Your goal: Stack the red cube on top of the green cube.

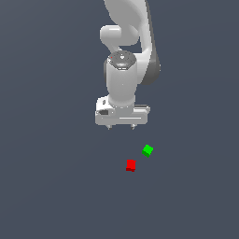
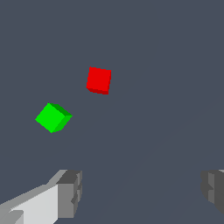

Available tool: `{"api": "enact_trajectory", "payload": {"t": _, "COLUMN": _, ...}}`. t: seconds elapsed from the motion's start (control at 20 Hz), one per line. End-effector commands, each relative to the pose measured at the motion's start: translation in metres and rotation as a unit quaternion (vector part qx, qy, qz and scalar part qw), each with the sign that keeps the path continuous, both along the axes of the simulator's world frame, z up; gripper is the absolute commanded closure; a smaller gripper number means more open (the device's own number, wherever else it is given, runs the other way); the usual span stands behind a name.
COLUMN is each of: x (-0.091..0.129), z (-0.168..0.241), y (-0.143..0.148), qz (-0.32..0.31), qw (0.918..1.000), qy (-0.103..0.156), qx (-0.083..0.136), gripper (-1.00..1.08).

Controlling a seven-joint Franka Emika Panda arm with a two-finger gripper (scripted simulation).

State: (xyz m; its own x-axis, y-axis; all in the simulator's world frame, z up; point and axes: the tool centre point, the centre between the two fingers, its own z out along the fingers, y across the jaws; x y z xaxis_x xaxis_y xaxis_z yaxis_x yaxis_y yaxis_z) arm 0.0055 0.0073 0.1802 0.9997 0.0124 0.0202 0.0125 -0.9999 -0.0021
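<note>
Above the flat grey floor (image 1: 51, 186) I have the gripper (image 1: 121, 126) hanging with its jaws spread wide and nothing between them; in the wrist view the two fingers (image 2: 70, 192) sit far apart at the frame's edges with only bare floor in the gap. I read that as a ready stance for a descent not yet begun. The red cube (image 1: 131, 165) lies on the floor below the gripper and a little toward the exterior view's right, untouched. The green cube (image 1: 147, 150) rests near it but apart, turned at a different angle, further to the exterior view's right. Since the pair sit close, I judge I must line the fingers up so they clear the green one when closing on the red.
</note>
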Motion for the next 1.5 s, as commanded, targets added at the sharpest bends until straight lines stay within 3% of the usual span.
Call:
{"api": "enact_trajectory", "payload": {"t": 0.0, "x": 0.0, "z": 0.0, "y": 0.0, "qz": 0.0, "qw": 1.0, "qy": 0.0, "qx": 0.0, "gripper": -0.92}}
{"api": "enact_trajectory", "payload": {"t": 0.55, "x": 0.018, "z": -0.019, "y": 0.01, "qz": -0.015, "qw": 0.9999, "qy": 0.002, "qx": 0.0, "gripper": -0.92}}
{"api": "enact_trajectory", "payload": {"t": 1.45, "x": 0.092, "z": -0.095, "y": 0.042, "qz": -0.076, "qw": 0.9971, "qy": 0.009, "qx": -0.001, "gripper": -0.92}}
